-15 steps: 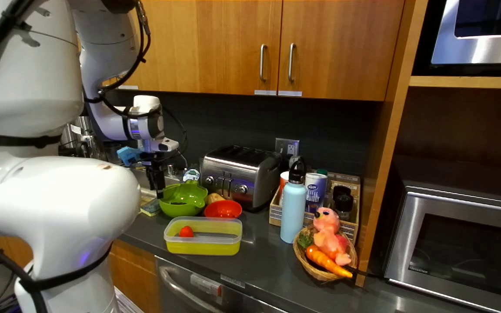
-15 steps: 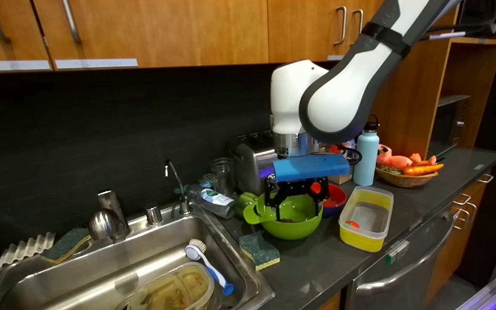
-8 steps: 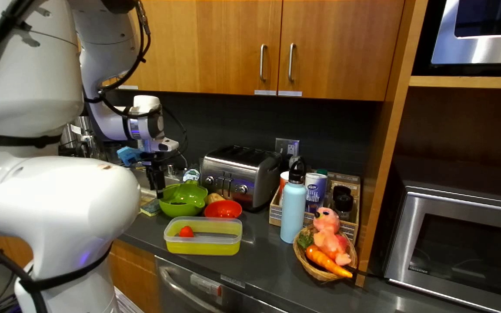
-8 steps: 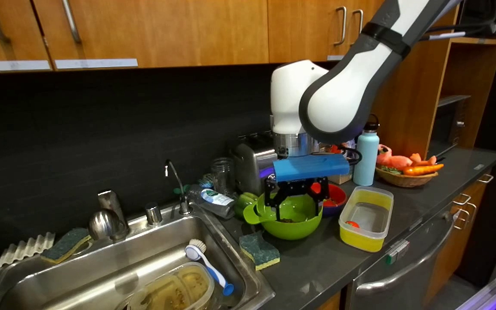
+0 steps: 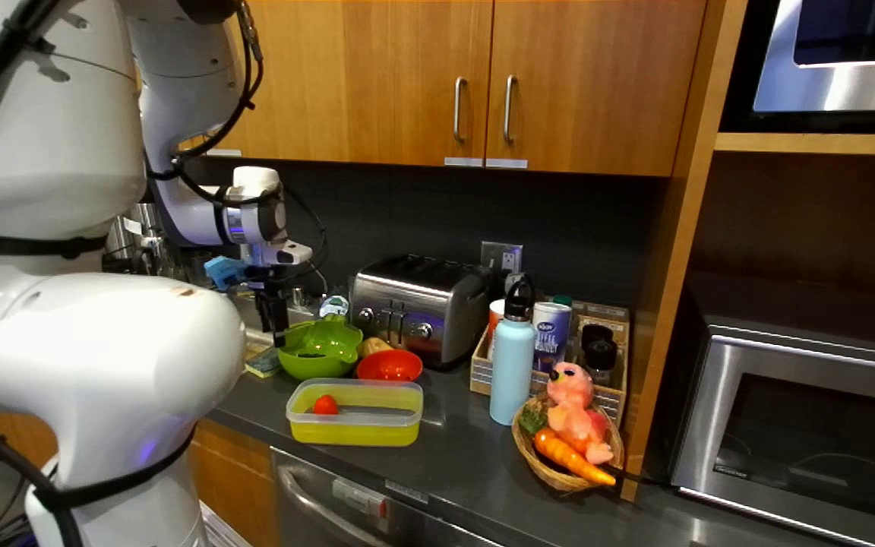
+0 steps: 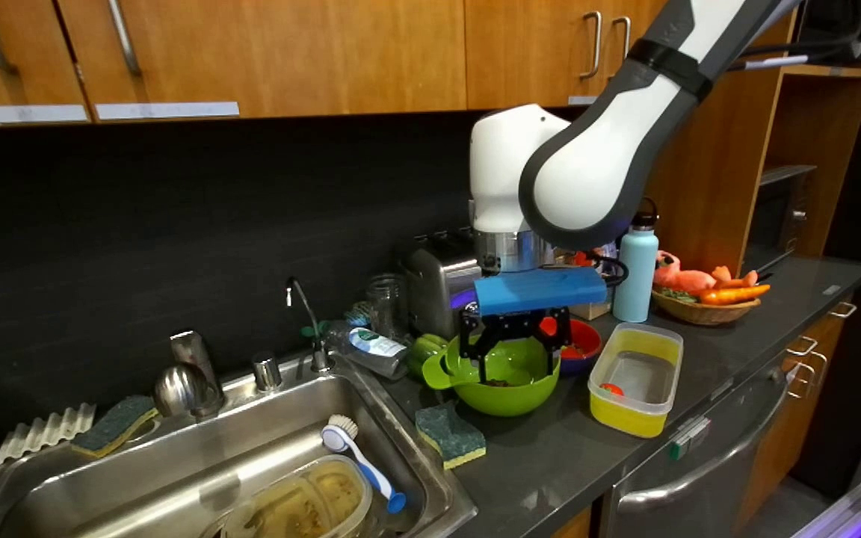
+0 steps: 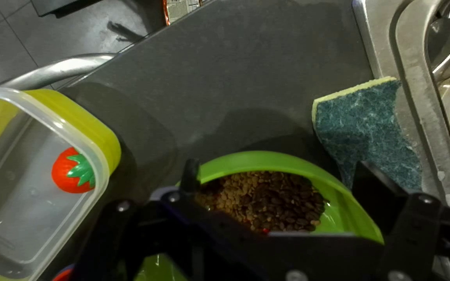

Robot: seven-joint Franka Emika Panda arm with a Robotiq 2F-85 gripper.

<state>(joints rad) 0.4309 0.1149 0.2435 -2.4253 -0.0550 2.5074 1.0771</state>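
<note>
My arm [image 6: 587, 179] is bent over the dark surface [image 7: 229, 58], wrist pointing down. The sink [image 6: 139, 478] lies at one side, the yellow tub [image 7: 92, 128] at the other, the green bowl [image 6: 505, 402] between them, upright on the surface. Step in hand, as I judge it: lining up at the bowl, nothing taken yet.

My pincer [image 7: 279, 173] hangs at the bowl's mouth, fingers spread wide, no grip on anything. Wrist view sets one finger toward the tub side, the other toward the sink side; whether either touches the rim or dips below it, I cannot tell.

Smaller items: sponge [image 7: 369, 117] just beside the bowl, by the sink edge. Red fruit [image 7: 63, 171] with green leaves inside the tub, near its end wall. Brown bits [image 7: 283, 199], tan and dark, loose in the bowl.

Next move, my judgement: whichever way I go, it calls for slow, straight travel and a check on finger-to-rim clearance. A nudge could tip the bowl and scatter the bits.

Against the frame half a second back: arm, tub, bowl and pincer all in the same places, as far as I can see. Pincer spread equally wide. Bits not comparable, no earlier wrist view.
</note>
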